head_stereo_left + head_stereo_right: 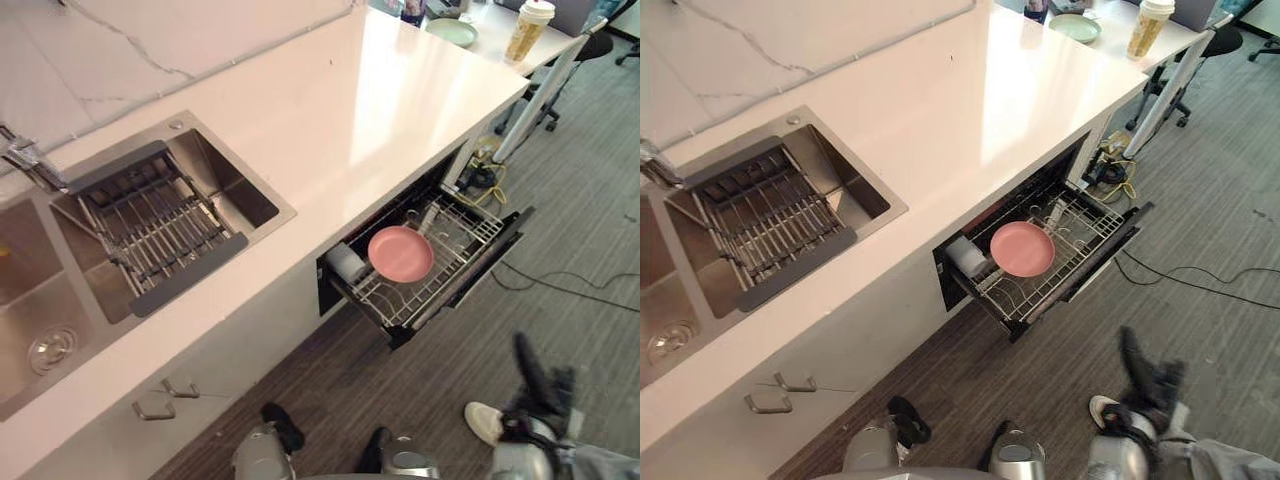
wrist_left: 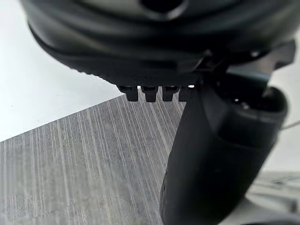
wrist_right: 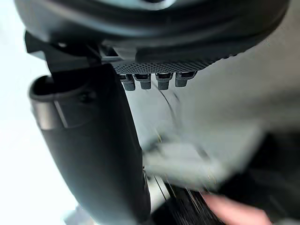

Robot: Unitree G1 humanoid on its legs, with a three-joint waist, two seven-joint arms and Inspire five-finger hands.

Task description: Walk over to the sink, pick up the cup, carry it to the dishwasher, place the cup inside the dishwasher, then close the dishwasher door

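White cylindrical cup (image 1: 347, 262) sits at the left end of the open dishwasher's wire rack (image 1: 462, 222), beside a round pink plate (image 1: 401, 253) | left hand (image 2: 218, 154), right hand (image 1: 536, 376): fingers straight, empty | left, likely: close door.

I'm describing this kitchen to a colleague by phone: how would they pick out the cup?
Below the long white counter, a dishwasher drawer stands pulled out over the floor. In its wire rack, on the sink side of the round pink plate, sits the cup: small, white and cylindrical, where its neighbour is flat and pink.
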